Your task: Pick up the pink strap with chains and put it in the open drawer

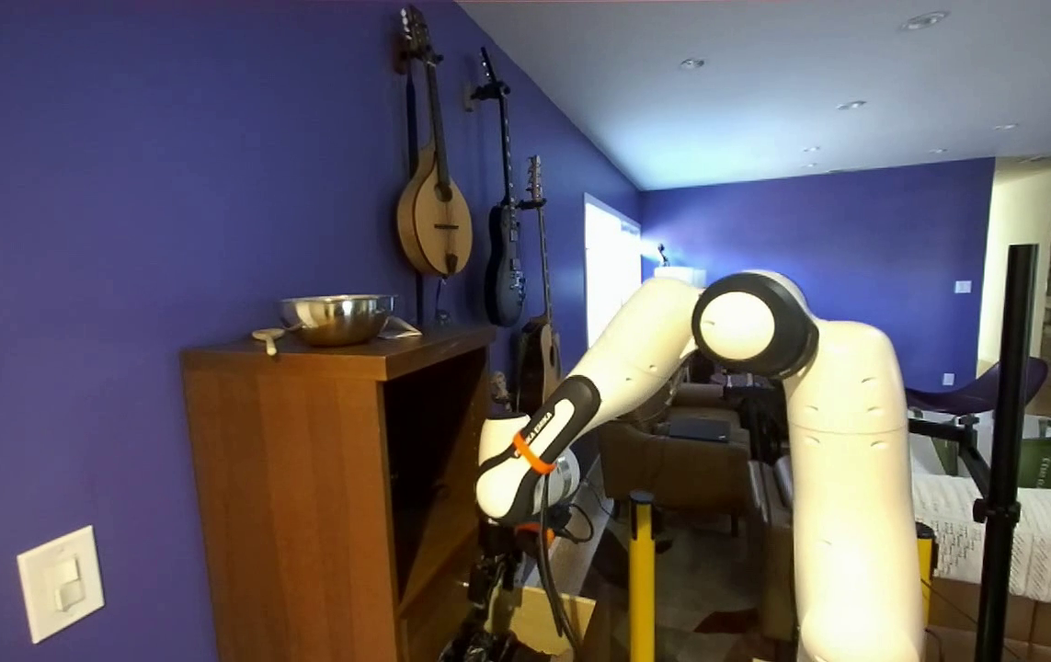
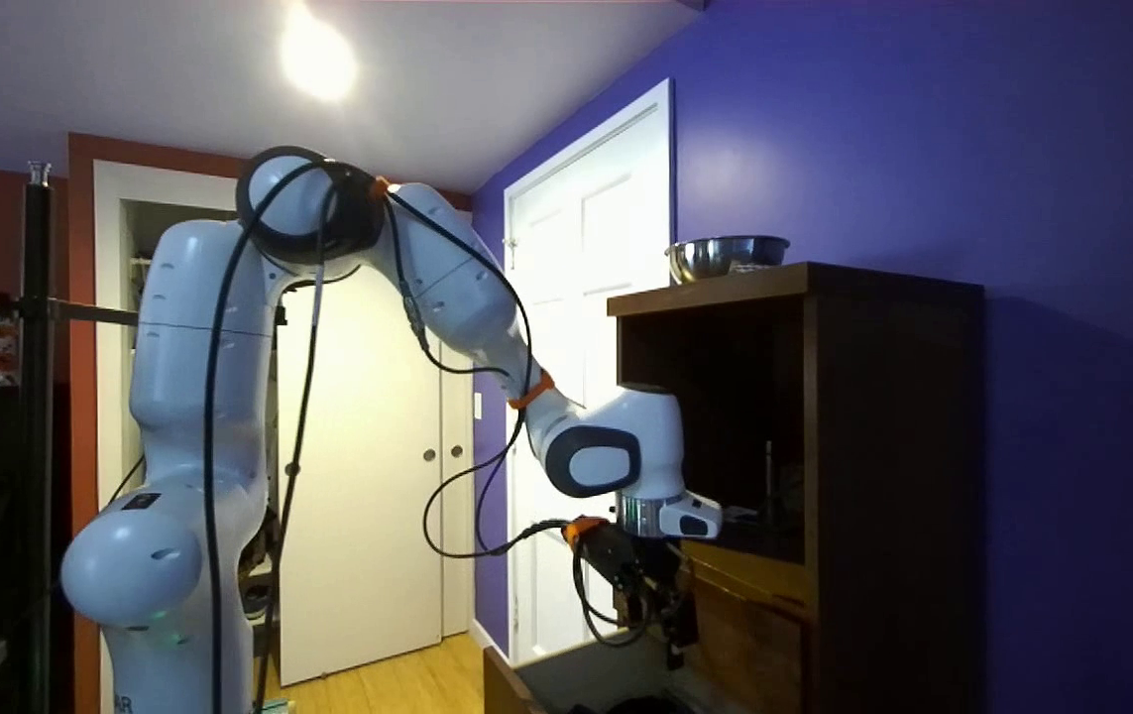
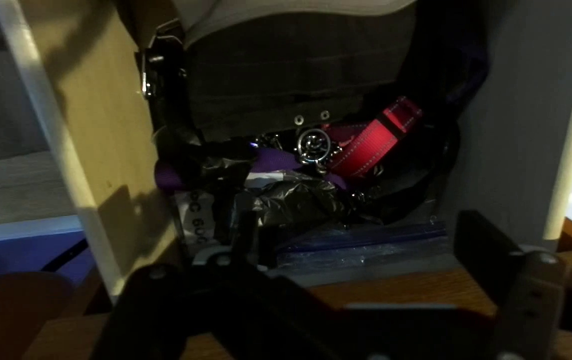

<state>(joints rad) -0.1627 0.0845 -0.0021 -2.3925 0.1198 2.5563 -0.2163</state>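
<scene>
The pinkish-red strap (image 3: 373,147) with pale stitching lies in the open drawer among dark items, its folded end to the right. A metal ring with fine chain (image 3: 314,146) lies against its left end. The open drawer (image 3: 48,125) has a tan side on the left and a grey-looking side on the right; it also shows in both exterior views (image 1: 562,614) (image 2: 576,672). My gripper (image 3: 357,220) is open with nothing between its fingers. It points down over the drawer by the cabinet front, in both exterior views (image 1: 488,598) (image 2: 677,635). The strap is hidden in both exterior views.
The brown cabinet (image 1: 295,496) has a dark open compartment (image 2: 715,397) above the drawer. A metal bowl (image 1: 341,319) stands on top. The drawer holds purple straps (image 3: 275,160), a black plastic bag (image 3: 301,202), a clear zip bag (image 3: 361,245) and dark cloth (image 3: 291,65).
</scene>
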